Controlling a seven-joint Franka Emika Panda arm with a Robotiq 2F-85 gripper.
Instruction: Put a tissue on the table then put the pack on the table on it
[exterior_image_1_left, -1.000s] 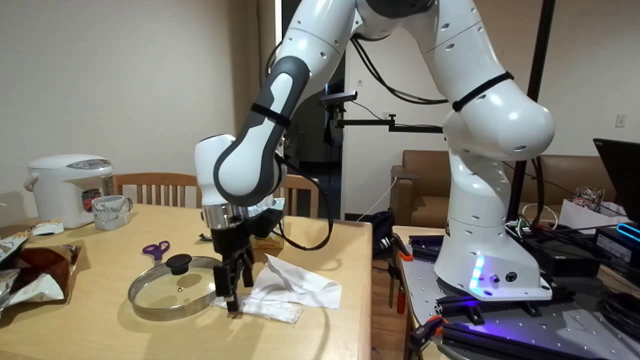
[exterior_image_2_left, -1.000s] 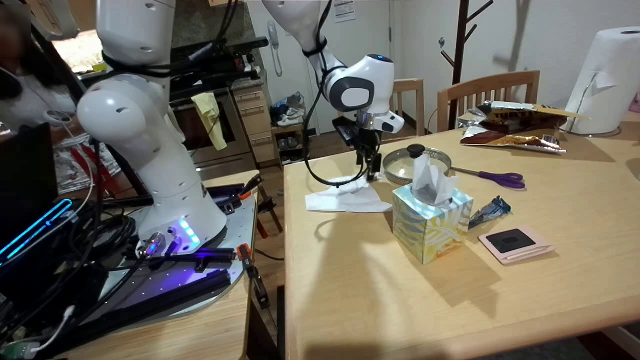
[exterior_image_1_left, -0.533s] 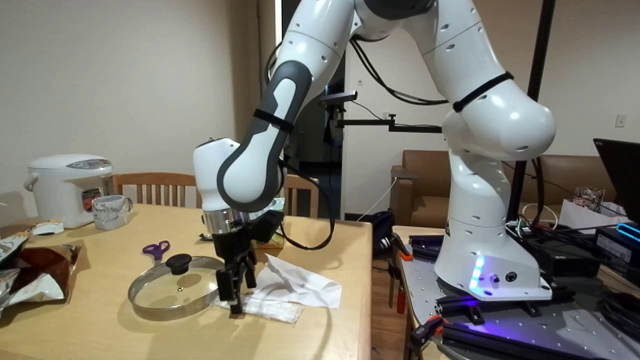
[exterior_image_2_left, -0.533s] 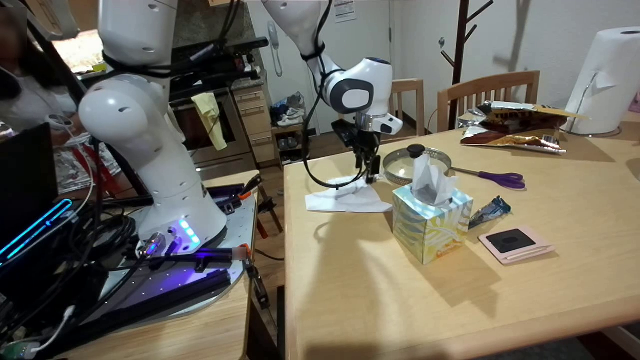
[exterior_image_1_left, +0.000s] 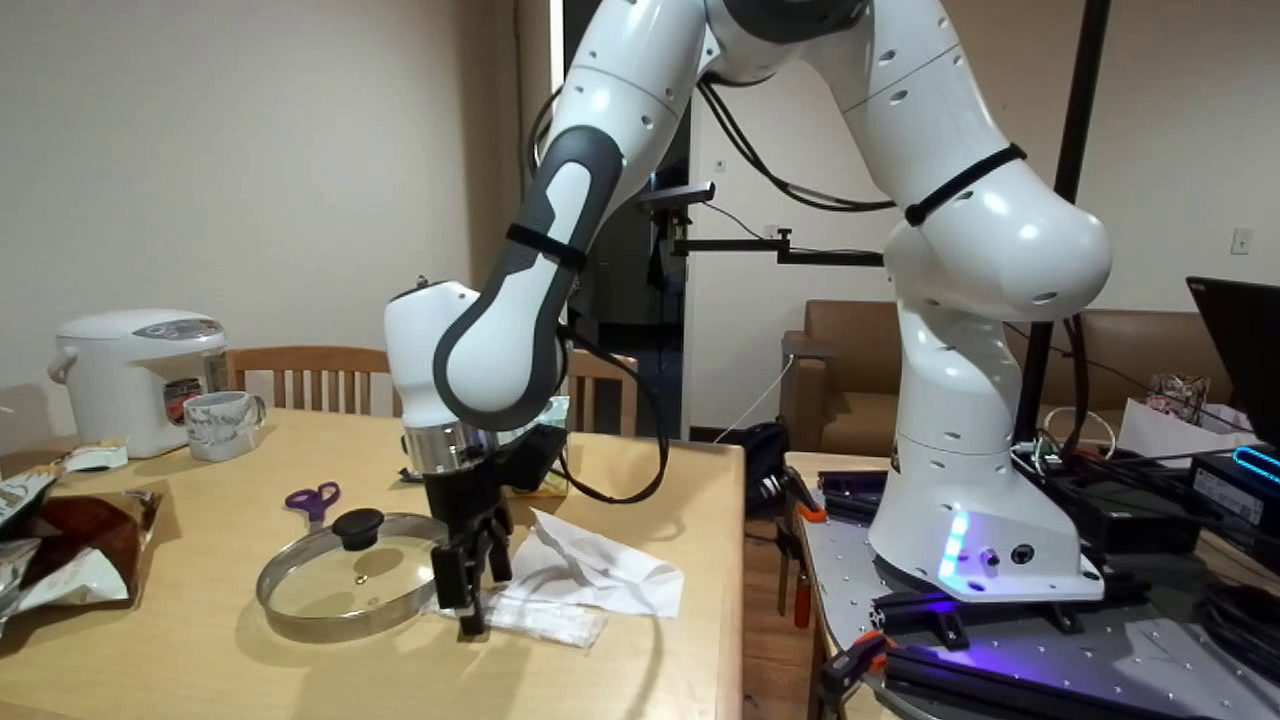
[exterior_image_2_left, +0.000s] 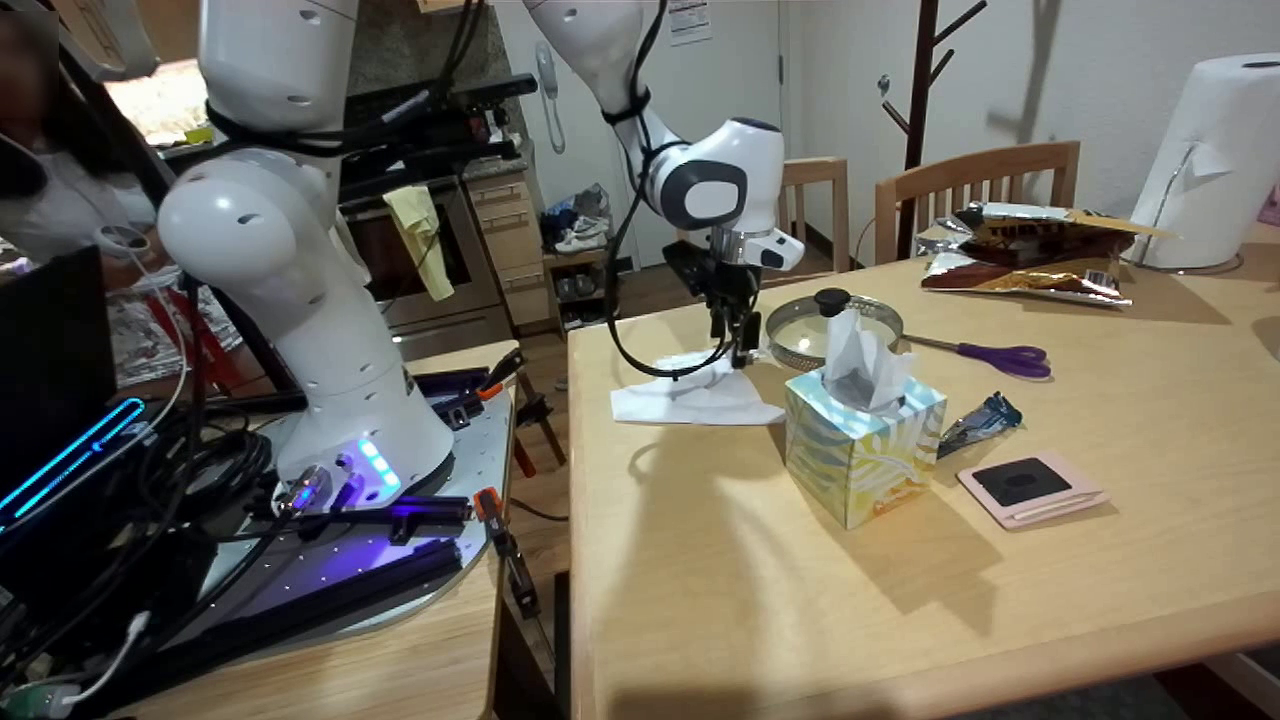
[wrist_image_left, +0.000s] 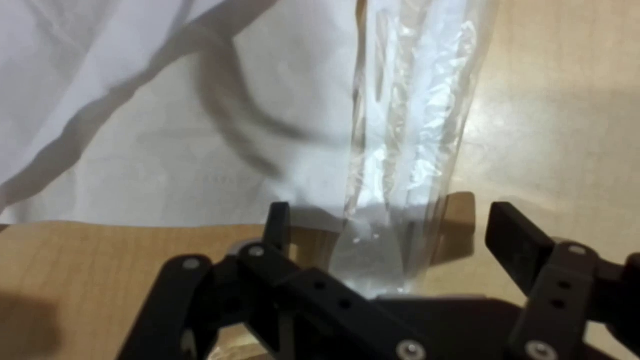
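Pack (wrist_image_left: 402, 155) lies btwn our gripper's (wrist_image_left: 390, 220) wide-spread, empty jaws, we judge, its length approx. square to their closing line, tissue (wrist_image_left: 175, 125) right alongside.

The pack (wrist_image_left: 407, 150) is glossy plastic, the tissue (wrist_image_left: 175, 115) matt paper, the table (exterior_image_2_left: 1150, 400) wood.

The wrist view's top edge crops tissue (wrist_image_left: 165, 135) and pack (wrist_image_left: 407, 145); the gripper (wrist_image_left: 390, 227) partly hides the pack.
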